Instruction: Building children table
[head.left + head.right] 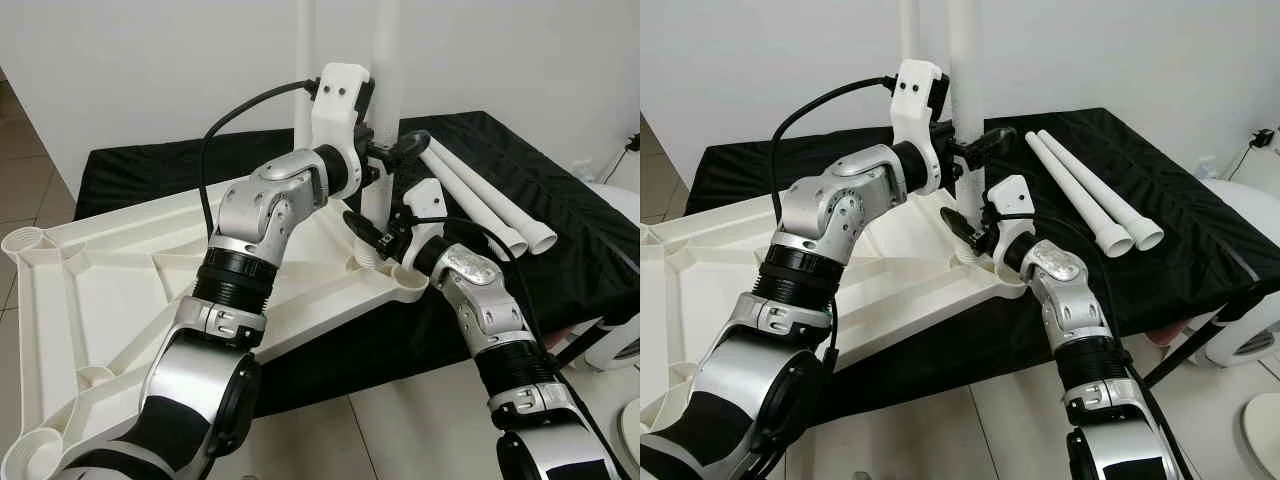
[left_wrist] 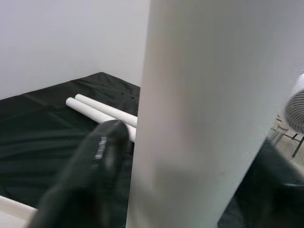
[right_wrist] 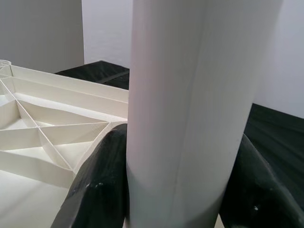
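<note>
One white table top panel point(image 1: 100, 300) is laid underside up on a black-covered tabletop point(image 1: 560, 230), ribs and corner sockets exposed. Four white legs are counted: two upright legs, one point(image 1: 385, 60) seated in the corner socket at the panel's 3 o'clock corner, the other point(image 1: 305, 60) seen just behind at 11 o'clock of it; two loose legs point(image 1: 490, 205) are laid side by side, touching, on the black cloth at 2 o'clock of that corner. Left end effector point(image 1: 395, 150) is around the upright leg partway up, fingers point(image 2: 102, 152) open on either side. Right end effector point(image 1: 372, 238) is clamped on the same leg low down, just above the socket, fingers point(image 3: 102, 185) on both sides
</note>
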Controlling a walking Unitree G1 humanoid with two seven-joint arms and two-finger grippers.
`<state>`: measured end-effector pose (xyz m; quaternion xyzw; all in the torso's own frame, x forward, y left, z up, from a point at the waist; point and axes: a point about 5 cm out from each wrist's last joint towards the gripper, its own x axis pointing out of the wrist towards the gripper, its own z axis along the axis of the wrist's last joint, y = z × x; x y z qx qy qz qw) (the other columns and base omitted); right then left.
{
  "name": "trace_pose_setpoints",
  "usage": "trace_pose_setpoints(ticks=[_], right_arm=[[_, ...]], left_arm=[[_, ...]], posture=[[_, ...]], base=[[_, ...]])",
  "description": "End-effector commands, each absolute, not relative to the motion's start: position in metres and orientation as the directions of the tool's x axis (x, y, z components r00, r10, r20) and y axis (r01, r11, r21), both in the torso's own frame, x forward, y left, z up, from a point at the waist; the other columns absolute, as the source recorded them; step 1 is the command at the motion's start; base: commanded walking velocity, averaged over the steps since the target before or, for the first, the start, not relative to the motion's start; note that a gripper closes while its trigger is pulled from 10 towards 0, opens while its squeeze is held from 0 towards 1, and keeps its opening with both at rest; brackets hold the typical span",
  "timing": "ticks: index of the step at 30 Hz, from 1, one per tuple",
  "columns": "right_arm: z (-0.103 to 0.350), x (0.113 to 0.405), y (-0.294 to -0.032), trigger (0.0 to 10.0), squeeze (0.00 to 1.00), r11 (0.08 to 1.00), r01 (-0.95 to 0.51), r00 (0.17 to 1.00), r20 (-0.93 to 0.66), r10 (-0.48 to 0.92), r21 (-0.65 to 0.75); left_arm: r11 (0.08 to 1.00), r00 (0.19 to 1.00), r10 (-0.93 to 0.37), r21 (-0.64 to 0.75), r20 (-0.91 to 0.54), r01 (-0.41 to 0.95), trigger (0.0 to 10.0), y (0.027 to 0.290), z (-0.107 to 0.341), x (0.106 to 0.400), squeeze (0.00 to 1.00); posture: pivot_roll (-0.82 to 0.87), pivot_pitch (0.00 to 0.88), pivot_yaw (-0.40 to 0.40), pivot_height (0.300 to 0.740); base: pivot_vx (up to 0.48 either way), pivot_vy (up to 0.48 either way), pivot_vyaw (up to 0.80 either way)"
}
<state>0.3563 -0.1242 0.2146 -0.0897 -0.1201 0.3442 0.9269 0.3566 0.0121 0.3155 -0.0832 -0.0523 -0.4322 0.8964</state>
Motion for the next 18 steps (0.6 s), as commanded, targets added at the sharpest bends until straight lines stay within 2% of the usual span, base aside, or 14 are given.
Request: trace_pose_setpoints(ticks=[1,11,12,18], right_arm=[[0.2164,0.3547,-0.1252,10.0,0.0,0.74,-0.619,0.728,0.161,0.666,-0.263],[0.2164,0.3553,-0.1269,10.0,0.0,0.749,-0.611,0.738,0.16,0.656,-0.254],[0.2171,0.356,-0.1274,10.0,0.0,0.765,-0.599,0.751,0.164,0.64,-0.237],[0.2171,0.356,-0.1274,10.0,0.0,0.765,-0.599,0.751,0.164,0.64,-0.237]], left_arm=[[0.61,0.618,-0.759,-0.109,0.204,0.785,0.0,0.0112,0.3227,0.3547,0.0],[0.597,0.606,-0.759,-0.116,0.239,0.794,0.0,0.0131,0.3261,0.354,0.0],[0.625,0.626,-0.741,-0.092,0.244,0.775,0.0,0.0153,0.3278,0.355,0.0],[0.625,0.626,-0.741,-0.092,0.244,0.775,0.0,0.0153,0.3278,0.355,0.0]], posture=[[-0.09,0.018,0.027,0.74],[-0.09,0.01,0.023,0.74],[-0.09,0.008,0.023,0.74],[-0.09,0.008,0.023,0.74]], base=[[0.0,0.0,0.0],[0.0,0.0,0.0],[0.0,0.0,0.0],[0.0,0.0,0.0]])
